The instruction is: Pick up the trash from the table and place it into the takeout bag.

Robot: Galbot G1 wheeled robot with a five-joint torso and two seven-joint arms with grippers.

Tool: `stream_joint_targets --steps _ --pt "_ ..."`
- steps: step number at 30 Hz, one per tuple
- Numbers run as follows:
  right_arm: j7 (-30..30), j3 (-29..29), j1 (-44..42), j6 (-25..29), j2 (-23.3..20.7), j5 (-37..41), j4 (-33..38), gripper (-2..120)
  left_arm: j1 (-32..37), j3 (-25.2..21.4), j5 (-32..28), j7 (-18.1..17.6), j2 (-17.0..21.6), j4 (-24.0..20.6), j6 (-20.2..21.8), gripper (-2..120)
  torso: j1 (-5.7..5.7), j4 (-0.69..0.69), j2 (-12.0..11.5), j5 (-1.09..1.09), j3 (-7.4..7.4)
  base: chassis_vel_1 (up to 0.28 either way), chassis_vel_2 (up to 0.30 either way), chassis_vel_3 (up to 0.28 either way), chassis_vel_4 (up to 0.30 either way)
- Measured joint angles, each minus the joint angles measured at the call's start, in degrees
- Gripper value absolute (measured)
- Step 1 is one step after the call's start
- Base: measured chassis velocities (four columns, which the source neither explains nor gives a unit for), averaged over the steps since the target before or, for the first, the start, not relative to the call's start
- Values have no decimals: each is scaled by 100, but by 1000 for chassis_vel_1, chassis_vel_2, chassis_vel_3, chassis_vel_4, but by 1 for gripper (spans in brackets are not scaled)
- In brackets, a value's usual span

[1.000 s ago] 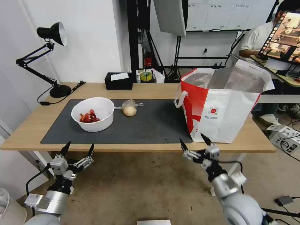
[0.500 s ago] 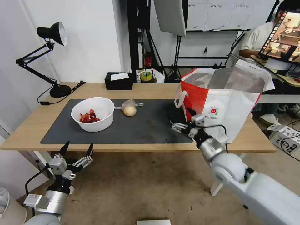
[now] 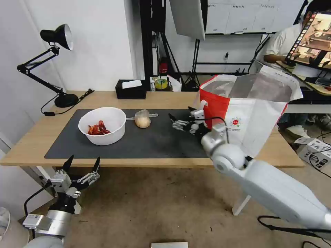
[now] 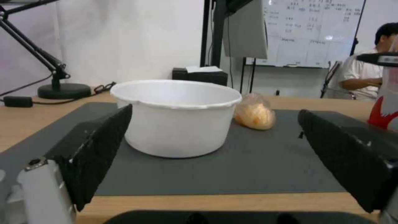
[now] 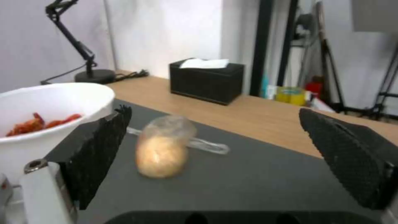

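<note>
A white round bowl with red shells stands on the dark mat at the table's left. Just to its right lies the clear bag with a yellowish lump. The white-and-red takeout bag stands open at the right end. My right gripper hovers open over the mat between the lump and the takeout bag; the right wrist view has the lump ahead of its fingers. My left gripper hangs open in front of the table's front edge, facing the bowl.
A black tissue box sits at the table's back edge, with a yellow tape roll beyond it. A black desk lamp stands at the back left corner. The mat is bare between the lump and the takeout bag.
My right arm has risen slightly from in front of the table's front edge and swung left over the mat toward the clear bag. My left gripper has barely moved.
</note>
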Motion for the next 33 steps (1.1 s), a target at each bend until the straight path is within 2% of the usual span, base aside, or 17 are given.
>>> stream_joint_targets --steps 2,4,6,7,10,11,14,18,23,27,33 --pt "-15 -301 460 -75 492 154 -590 100 -5 10 -1 -3 -1 3 1 100 0 0 0 -4 0 0 0 0 0" --pt "-38 -384 604 -93 664 182 -768 100 -5 11 -2 -6 0 3 2 100 0 -1 0 -1 0 0 0 0 0" --pt "-187 -585 974 -113 1136 221 -1458 100 10 6 -3 -5 0 2 2 100 -1 2 0 -5 0 0 0 0 0" --pt "-187 -585 974 -113 1136 221 -1458 100 10 6 -3 -5 0 2 2 100 -1 2 0 -5 0 0 0 0 0" --pt "-492 -642 1325 -150 1659 223 -2439 100 43 -21 -5 -7 0 -16 2 100 0 2 0 -4 0 0 0 0 0" --pt "-492 -642 1325 -150 1659 223 -2439 100 43 -21 -5 -7 0 -16 2 100 0 2 0 -4 0 0 0 0 0" --pt "-765 -625 1542 -179 2112 243 -3209 100 65 -43 -6 -5 0 -35 1 100 0 2 0 -2 0 0 0 0 0" --pt "-1070 -614 1606 -250 2447 247 -3760 100 59 -41 -8 -6 0 -42 1 100 0 1 0 -2 0 0 0 0 0" --pt "-1350 -616 1610 -348 2632 317 -4068 100 41 -9 -8 -5 -12 -23 0 100 -1 -1 0 -3 0 0 0 0 0" --pt "-1612 -591 1704 -596 2932 464 -4572 100 52 2 -2 8 -62 -12 -21 100 -1 1 0 -2 -1 0 0 0 0" --pt "-1820 -613 1790 -829 3061 400 -4759 100 67 -31 1 14 -66 -19 -41 100 -1 0 0 -2 -1 0 0 0 0"
